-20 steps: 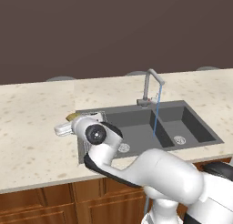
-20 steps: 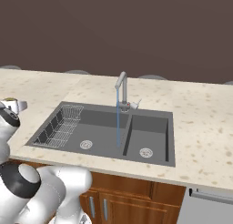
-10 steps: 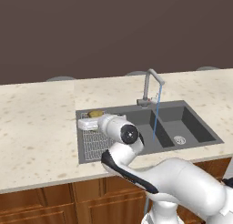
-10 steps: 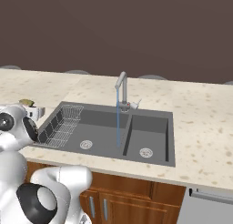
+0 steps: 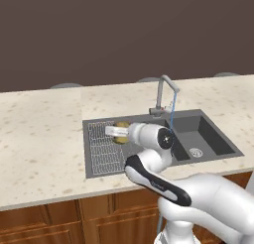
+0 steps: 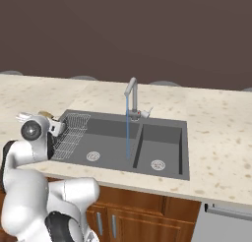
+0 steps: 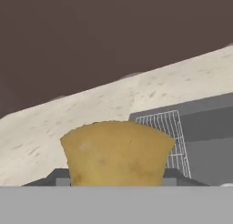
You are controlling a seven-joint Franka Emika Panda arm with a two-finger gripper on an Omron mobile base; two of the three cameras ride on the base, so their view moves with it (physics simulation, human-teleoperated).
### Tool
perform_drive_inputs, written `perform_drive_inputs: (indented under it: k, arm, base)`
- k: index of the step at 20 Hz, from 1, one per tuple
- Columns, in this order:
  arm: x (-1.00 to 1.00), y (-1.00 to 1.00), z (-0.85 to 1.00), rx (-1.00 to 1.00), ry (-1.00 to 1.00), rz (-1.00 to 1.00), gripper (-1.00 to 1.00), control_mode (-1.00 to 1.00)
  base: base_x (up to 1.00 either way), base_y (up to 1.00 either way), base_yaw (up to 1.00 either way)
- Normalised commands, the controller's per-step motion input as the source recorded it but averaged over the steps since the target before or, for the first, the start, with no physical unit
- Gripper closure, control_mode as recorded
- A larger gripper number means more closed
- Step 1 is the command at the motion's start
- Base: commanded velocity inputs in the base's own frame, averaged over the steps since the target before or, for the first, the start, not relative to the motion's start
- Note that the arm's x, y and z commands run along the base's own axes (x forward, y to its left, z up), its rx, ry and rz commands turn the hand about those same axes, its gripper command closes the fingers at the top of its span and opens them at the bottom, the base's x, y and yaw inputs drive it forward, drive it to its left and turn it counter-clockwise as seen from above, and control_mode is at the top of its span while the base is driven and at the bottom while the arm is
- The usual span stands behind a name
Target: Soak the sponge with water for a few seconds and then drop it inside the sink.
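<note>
Mustard-yellow sponge: small tan block (image 7: pixel 117 152) with pinched sides, clamped between the gripper's two fingers; it fills the lower middle of the hand view and peeks out yellow (image 5: pixel 121 125) at the arm's tip in the left base view.
Gripper: two-finger hand (image 5: pixel 118 132) closed on the sponge, held above the ribbed wire-grid drainboard (image 5: pixel 105 150) at the sink's left end.
Sink: large dark grey recessed rectangle (image 6: pixel 162 136) with two basins and round silver drains (image 6: pixel 157 164), set in a speckled beige stone counter (image 5: pixel 39 134).
Water: thin pale-blue stream (image 6: pixel 127 133) falling from the grey gooseneck faucet (image 6: pixel 131 95) into the sink near the divider between the basins.
Sponge to water: well apart; the sponge is over the drainboard side, the stream is to its right in the left base view.
Backdrop: dark brown wall (image 5: pixel 124 34).
</note>
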Motion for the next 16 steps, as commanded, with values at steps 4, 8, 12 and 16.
perform_drive_inputs:
  k: [4, 8, 12, 16]
  arm:
    - [0.09, -0.52, 0.01, 0.07, 0.19, -0.14, 1.0, -1.0]
    - [0.07, -0.42, 0.1, 0.04, 0.17, -0.18, 1.0, -1.0]
    - [0.0, -0.36, 0.11, 0.0, 0.04, -0.19, 1.0, -1.0]
    - [0.0, -0.22, 0.0, 0.0, 0.0, -0.19, 1.0, -1.0]
  base:
    - [0.0, 0.0, 0.0]
    - [0.0, 0.0, 0.0]
    - [0.0, 0.0, 0.0]
    - [0.0, 0.0, 0.0]
